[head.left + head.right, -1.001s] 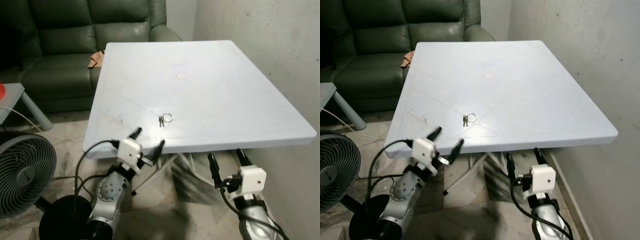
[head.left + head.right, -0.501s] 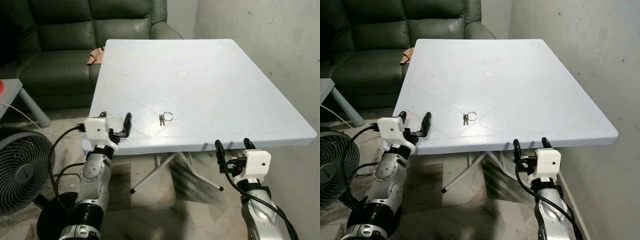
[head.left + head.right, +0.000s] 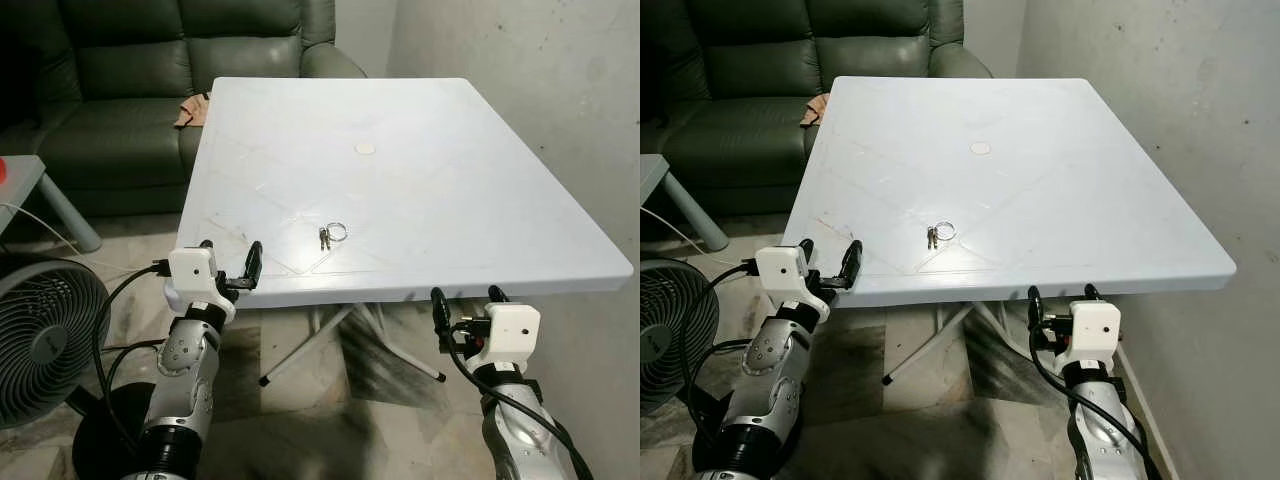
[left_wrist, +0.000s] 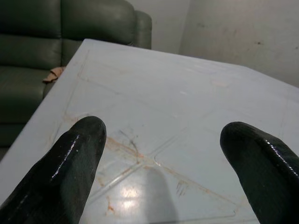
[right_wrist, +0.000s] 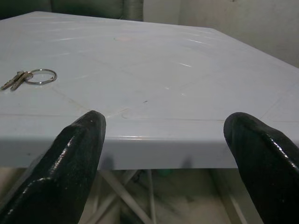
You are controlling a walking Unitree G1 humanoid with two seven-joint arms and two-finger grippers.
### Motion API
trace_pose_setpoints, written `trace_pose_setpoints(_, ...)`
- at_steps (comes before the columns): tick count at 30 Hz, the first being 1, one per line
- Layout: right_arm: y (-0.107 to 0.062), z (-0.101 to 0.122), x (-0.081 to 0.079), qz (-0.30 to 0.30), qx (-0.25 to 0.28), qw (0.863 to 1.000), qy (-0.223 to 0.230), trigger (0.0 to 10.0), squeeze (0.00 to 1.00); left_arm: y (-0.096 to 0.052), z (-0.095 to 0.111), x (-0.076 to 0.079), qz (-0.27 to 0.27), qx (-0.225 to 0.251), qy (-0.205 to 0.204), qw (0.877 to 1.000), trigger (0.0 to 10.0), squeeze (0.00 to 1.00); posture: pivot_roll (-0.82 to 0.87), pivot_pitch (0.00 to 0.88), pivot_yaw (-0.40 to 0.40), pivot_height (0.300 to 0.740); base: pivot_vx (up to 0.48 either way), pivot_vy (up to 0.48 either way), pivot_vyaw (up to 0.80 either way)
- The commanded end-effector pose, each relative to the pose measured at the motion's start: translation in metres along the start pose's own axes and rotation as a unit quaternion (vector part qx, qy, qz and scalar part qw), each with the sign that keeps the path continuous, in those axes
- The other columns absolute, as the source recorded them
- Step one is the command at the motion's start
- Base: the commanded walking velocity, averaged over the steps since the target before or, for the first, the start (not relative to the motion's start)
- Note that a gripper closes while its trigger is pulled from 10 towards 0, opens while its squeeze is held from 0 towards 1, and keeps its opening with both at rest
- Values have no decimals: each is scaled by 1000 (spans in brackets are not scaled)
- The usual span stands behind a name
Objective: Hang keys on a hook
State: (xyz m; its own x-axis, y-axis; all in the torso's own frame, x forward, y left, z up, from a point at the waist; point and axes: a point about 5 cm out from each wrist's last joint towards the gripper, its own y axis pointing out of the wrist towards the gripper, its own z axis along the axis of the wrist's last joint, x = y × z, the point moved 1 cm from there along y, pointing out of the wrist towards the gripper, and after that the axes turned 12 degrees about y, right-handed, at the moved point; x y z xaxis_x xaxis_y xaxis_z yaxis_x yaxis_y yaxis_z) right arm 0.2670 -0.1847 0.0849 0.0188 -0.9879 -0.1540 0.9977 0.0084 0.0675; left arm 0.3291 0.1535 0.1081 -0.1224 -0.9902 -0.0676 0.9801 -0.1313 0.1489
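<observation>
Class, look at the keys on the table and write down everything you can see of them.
The keys are a small metallic bunch: a thin silvery ring with what look like two short keys side by side, their details too small to make out. They lie flat on the white table, near its front edge, toward the robot's left of the middle. Only the tabletop touches them; both grippers are well clear.
</observation>
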Motion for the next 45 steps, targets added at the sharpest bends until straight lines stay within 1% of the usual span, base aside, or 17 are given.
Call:
trace_pose_setpoints(1, 0, 5, -2, 8, 4, 1000, -7, 10000, 0, 1, 4, -1, -7, 4, 8, 1000, 10000, 0, 20, 52, -21, 740, 0, 0, 0)
trace_pose_setpoints(7, 3, 9, 1, 7, 5, 1000, -10, 10000, 0, 4, 6, -1, -17, 1, 11, 1000, 10000, 0, 22, 48, -22, 740, 0, 0, 0)
trace_pose_setpoints(14, 4, 9, 2, 6, 4, 1000, -8, 10000, 0, 8, 8, -8, -7, -3, 16, 1000, 10000, 0, 20, 41, -23, 740, 0, 0, 0)
trace_pose_setpoints(20, 4, 9, 2, 7, 1, 1000, -16, 10000, 0, 8, 9, -5, -14, 2, 24, 1000, 10000, 0, 20, 39, -24, 740, 0, 0, 0)
trace_pose_setpoints(23, 4, 10, 1, 10, 2, 1000, -18, 10000, 0, 8, 8, -1, -25, -4, 27, 999, 10000, 0, 21, 40, -24, 740, 0, 0, 694)
trace_pose_setpoints(28, 4, 10, 2, 11, 0, 1000, -18, 10000, 0, 8, 6, 1, -28, -7, 26, 999, 10000, 0, 21, 40, -24, 740, 0, 0, 800)
trace_pose_setpoints(38, 3, 11, 3, 11, 3, 1000, -15, 10000, 0, 8, 5, 2, -29, -13, 25, 999, 10000, 0, 19, 45, -26, 740, 0, 0, 800)
trace_pose_setpoints(45, 3, 12, 4, 12, 3, 1000, 1, 10000, 0, 8, 4, 3, -29, -16, 23, 999, 10000, 0, 18, 50, -28, 740, 0, 0, 0)
